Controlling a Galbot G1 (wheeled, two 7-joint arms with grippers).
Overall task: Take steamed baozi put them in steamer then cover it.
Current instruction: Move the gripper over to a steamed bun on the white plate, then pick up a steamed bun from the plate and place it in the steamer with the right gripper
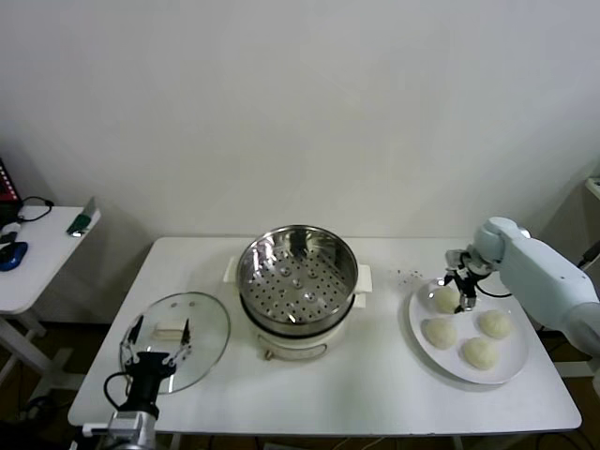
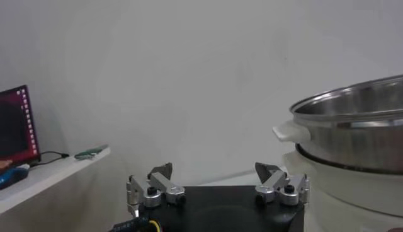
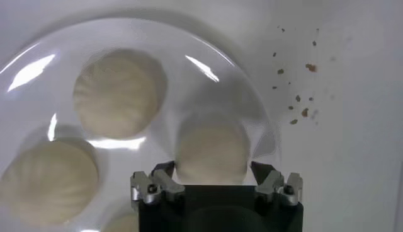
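Several cream-white baozi lie on a white plate [image 1: 511,375] at the right. My right gripper [image 1: 455,302] [image 3: 213,167] is down on the far-left one [image 1: 442,297] [image 3: 211,148], with an open finger on each side of it while it rests on the plate. Other baozi [image 3: 119,94] [image 3: 47,179] lie beside it. The steel steamer [image 1: 297,272] [image 2: 352,126] stands empty in the middle of the table. Its glass cover [image 1: 202,319] lies flat at the left. My left gripper [image 1: 159,333] [image 2: 213,169] hangs open over the cover's handle [image 1: 170,329].
Dark crumbs [image 1: 408,275] [image 3: 296,94] dot the table between the steamer and the plate. A side table [image 1: 37,272] at the far left carries a blue mouse [image 1: 12,254] and cables. A wall stands close behind the table.
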